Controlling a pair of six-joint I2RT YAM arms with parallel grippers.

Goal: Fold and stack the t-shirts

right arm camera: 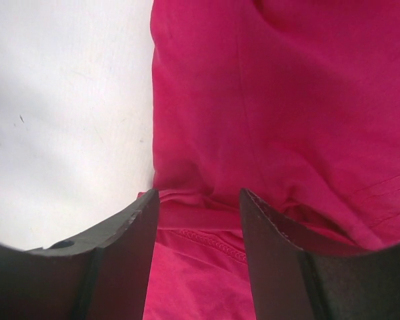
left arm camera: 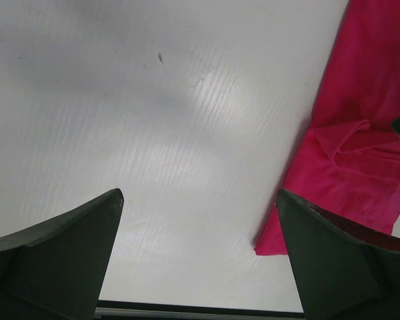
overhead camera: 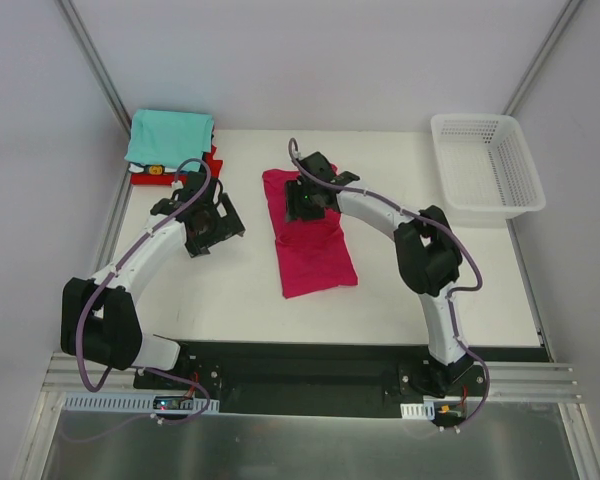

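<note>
The magenta-pink t-shirt (overhead camera: 317,252) lies in the middle of the table (overhead camera: 230,290), folded into a long strip running from far-left to near-right. My right gripper (overhead camera: 302,200) sits low over its far end. In the right wrist view its jaws (right arm camera: 199,197) stand partly apart, straddling a stitched hem of the pink t-shirt (right arm camera: 273,100), with no cloth pinched. My left gripper (overhead camera: 215,225) is wide open over bare table (left arm camera: 153,100), left of the pink t-shirt (left arm camera: 360,153). A folded teal t-shirt (overhead camera: 170,135) tops a stack with a red t-shirt (overhead camera: 215,163) at the far left.
A white mesh basket (overhead camera: 485,165) stands at the far right corner of the table. Grey walls with metal posts close in the table on both sides and at the back. The arms' bases sit on a dark rail at the near edge.
</note>
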